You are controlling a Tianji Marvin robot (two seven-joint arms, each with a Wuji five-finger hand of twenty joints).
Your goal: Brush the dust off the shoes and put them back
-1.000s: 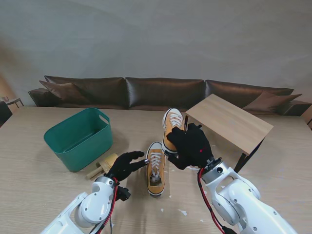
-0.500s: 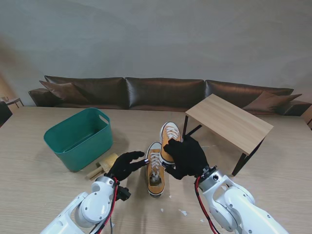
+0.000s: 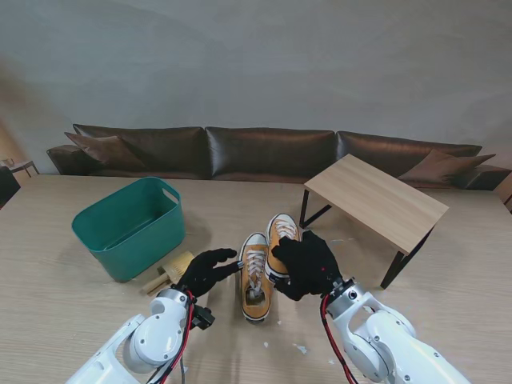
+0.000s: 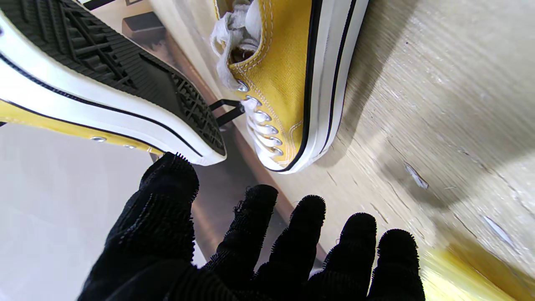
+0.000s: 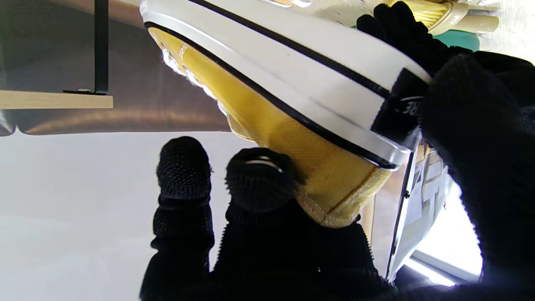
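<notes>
Nearest the robot, the left hand (image 3: 206,270) hovers with its fingers spread and nothing in them, just left of the shoe on the table (image 3: 255,276), which lies flat on its sole with the toe pointing away; the left wrist view shows that shoe's laced side (image 4: 288,83) close ahead of the spread fingertips (image 4: 307,209) without contact. Its placing suggests it waits there as the mate to line the other up against. Just right of it, the right hand (image 3: 308,264) is clenched on the held shoe (image 3: 282,240), gripping it at the heel (the right wrist view shows the thumb over the heel patch and fingers (image 5: 259,179) pressed on the canvas side), sole clear of the table, so it is probably being set back beside its partner. Left of the left hand lies a wooden brush (image 3: 170,272), unheld, against the near corner of the green basket (image 3: 128,220). Farther right stands a small wooden side table (image 3: 376,196).
</notes>
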